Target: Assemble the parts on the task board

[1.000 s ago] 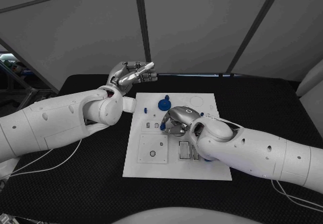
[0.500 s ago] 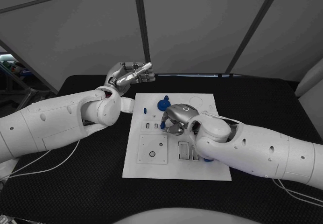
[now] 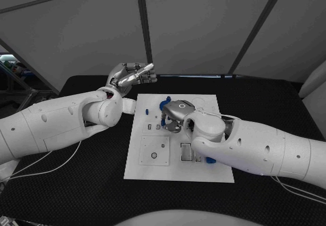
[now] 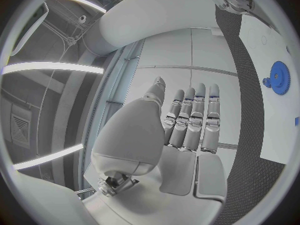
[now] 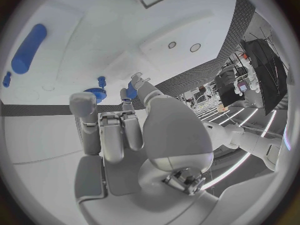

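Black tabletop [image 3: 81, 188] with a textured mesh surface. White cables [image 3: 51, 165] lie on it at the near left, and another pair of cables [image 3: 299, 197] at the near right. Grey wall panels [image 3: 197, 37] stand behind the tabletop, divided by dark struts [image 3: 144, 33]. A metal frame [image 3: 20, 80] stands at far left.
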Robot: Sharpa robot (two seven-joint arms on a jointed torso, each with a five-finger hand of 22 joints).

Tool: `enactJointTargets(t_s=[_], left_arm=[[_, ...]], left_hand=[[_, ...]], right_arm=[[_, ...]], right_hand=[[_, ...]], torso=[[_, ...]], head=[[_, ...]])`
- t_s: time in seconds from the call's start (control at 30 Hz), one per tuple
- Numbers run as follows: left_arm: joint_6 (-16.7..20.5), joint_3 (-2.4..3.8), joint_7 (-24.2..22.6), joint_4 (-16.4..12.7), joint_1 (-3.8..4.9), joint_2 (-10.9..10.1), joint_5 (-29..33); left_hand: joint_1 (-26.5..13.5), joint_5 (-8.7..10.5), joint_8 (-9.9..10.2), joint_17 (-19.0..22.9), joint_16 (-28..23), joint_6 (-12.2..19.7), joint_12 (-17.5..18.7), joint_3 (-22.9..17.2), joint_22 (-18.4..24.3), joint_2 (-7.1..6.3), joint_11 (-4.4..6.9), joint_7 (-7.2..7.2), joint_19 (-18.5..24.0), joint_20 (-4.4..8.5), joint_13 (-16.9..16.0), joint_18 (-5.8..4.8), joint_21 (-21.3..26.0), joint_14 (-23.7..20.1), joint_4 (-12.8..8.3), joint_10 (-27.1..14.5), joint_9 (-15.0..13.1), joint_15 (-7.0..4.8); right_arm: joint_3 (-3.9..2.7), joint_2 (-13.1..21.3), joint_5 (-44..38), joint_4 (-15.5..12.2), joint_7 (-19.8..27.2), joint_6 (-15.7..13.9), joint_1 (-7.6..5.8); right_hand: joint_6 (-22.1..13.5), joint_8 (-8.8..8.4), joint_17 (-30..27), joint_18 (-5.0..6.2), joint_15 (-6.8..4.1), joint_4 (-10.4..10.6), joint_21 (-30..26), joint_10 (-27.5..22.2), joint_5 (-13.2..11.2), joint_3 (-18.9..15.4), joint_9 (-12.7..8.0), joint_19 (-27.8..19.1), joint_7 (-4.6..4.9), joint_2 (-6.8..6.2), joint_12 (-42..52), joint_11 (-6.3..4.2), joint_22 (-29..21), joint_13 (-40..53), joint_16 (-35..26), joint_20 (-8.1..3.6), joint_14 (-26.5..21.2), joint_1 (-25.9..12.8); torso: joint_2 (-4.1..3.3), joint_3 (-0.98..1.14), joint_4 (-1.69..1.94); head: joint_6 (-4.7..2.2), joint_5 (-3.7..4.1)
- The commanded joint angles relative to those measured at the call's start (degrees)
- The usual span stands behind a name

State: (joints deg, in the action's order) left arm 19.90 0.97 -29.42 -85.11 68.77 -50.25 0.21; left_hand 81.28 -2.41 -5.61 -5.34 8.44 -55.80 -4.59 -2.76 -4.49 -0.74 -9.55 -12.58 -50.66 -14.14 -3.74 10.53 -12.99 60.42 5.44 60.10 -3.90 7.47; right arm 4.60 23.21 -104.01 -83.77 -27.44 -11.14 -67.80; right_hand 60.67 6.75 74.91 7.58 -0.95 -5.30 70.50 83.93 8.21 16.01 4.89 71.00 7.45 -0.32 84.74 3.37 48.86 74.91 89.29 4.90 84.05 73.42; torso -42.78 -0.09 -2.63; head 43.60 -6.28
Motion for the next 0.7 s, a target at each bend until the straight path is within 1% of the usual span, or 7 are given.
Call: enactJointTargets(t_s=[0.03, 0.23, 0.37, 0.43, 0.6, 0.7], left_arm=[[-0.52, 0.05, 0.04, 0.0, 0.07, 0.13, -0.09], [-0.52, 0.05, 0.06, 0.06, 0.07, 0.24, -0.09], [-0.48, 0.05, 0.08, 0.08, 0.07, 0.26, -0.09], [-0.46, 0.05, 0.08, 0.09, 0.07, 0.27, -0.09], [-0.5, 0.05, 0.08, 0.15, 0.07, 0.4, -0.09], [-0.51, 0.05, 0.09, 0.2, 0.07, 0.47, -0.09]], left_hand=[[-0.08, -0.28, 0.3, 0.09, -0.16, -0.39, 0.23, 0.08, 0.05, 0.54, -0.16, 0.13, -0.25, 0.02, 0.02, 0.0, 0.37, 0.4, -0.29, 0.32, 0.09, 0.08], [-0.08, -0.28, 0.3, 0.09, -0.16, -0.39, 0.23, 0.08, 0.05, 0.54, -0.16, 0.13, -0.25, 0.02, 0.02, 0.0, 0.37, 0.4, -0.29, 0.32, 0.09, 0.08], [-0.08, -0.28, 0.3, 0.09, -0.16, -0.39, 0.23, 0.08, 0.05, 0.54, -0.16, 0.13, -0.25, 0.02, 0.02, 0.0, 0.37, 0.4, -0.29, 0.32, 0.09, 0.08], [-0.08, -0.28, 0.3, 0.09, -0.16, -0.39, 0.23, 0.08, 0.05, 0.54, -0.16, 0.13, -0.25, 0.02, 0.02, 0.0, 0.37, 0.4, -0.29, 0.32, 0.09, 0.08], [-0.08, -0.28, 0.3, 0.09, -0.16, -0.39, 0.23, 0.08, 0.05, 0.54, -0.16, 0.13, -0.25, 0.02, 0.02, 0.0, 0.37, 0.4, -0.29, 0.32, 0.09, 0.08], [-0.08, -0.28, 0.3, 0.09, -0.16, -0.39, 0.23, 0.08, 0.05, 0.54, -0.16, 0.13, -0.25, 0.02, 0.02, 0.0, 0.37, 0.4, -0.29, 0.32, 0.09, 0.08]], right_arm=[[-0.01, -0.68, -3.79, 0.52, -2.79, 3.79, -0.23], [0.01, -1.58, -4.47, 1.22, -3.47, 5.93, -0.32], [0.03, -1.87, -4.74, 1.43, -3.79, 7.05, -0.34], [0.04, -1.98, -4.8, 1.48, -3.78, 7.22, -0.34], [0.05, -2.33, -4.82, 1.46, -3.51, 7.3, -0.34], [0.06, -2.5, -4.71, 1.44, -3.34, 7.3, -0.33]], right_hand=[[0.52, 0.26, 14.17, -0.33, -0.37, -0.02, 0.34, 1.37, 0.32, 0.47, 0.1, 0.41, 0.07, 0.31, 0.2, -0.51, 0.06, 8.25, 0.36, 0.03, 5.73, -0.17], [0.63, 0.3, 14.1, -0.32, -0.41, 0.0, 0.32, 1.36, 0.33, 0.5, 0.12, 0.4, 0.04, 0.31, 0.18, -0.53, 0.03, 8.22, 0.34, 0.0, 5.71, -0.23], [0.66, 0.3, 14.12, -0.32, -0.43, 0.02, 0.31, 1.37, 0.3, 0.49, 0.12, 0.39, 0.04, 0.28, 0.18, -0.53, 0.03, 8.23, 0.34, -0.02, 5.71, -0.3], [0.72, 0.3, 14.08, -0.32, -0.47, 0.08, 0.3, 1.37, 0.22, 0.48, 0.13, 0.4, 0.03, 0.23, 0.17, -0.54, 0.03, 8.21, 0.33, -0.05, 5.7, -0.44], [0.78, 0.32, 14.1, -0.33, -0.49, 0.14, 0.3, 1.44, 0.18, 0.49, 0.14, 0.4, 0.0, 0.23, 0.23, -0.56, 0.04, 8.3, 0.34, -0.08, 5.71, -0.56], [0.84, 0.33, 14.08, -0.33, -0.51, 0.18, 0.31, 1.46, 0.16, 0.48, 0.14, 0.41, -0.02, 0.22, 0.24, -0.58, 0.06, 8.31, 0.33, -0.1, 5.7, -0.64]], torso=[[0.01, 0.0, 0.05], [-0.04, 0.09, 0.01], [-0.02, 0.07, 0.01], [-0.01, 0.05, 0.01], [-0.03, 0.16, 0.02], [0.0, 0.14, 0.0]], head=[[0.02, 0.06], [0.24, -0.13], [0.38, -0.14], [0.45, -0.2], [0.6, -0.37], [0.68, -0.4]])
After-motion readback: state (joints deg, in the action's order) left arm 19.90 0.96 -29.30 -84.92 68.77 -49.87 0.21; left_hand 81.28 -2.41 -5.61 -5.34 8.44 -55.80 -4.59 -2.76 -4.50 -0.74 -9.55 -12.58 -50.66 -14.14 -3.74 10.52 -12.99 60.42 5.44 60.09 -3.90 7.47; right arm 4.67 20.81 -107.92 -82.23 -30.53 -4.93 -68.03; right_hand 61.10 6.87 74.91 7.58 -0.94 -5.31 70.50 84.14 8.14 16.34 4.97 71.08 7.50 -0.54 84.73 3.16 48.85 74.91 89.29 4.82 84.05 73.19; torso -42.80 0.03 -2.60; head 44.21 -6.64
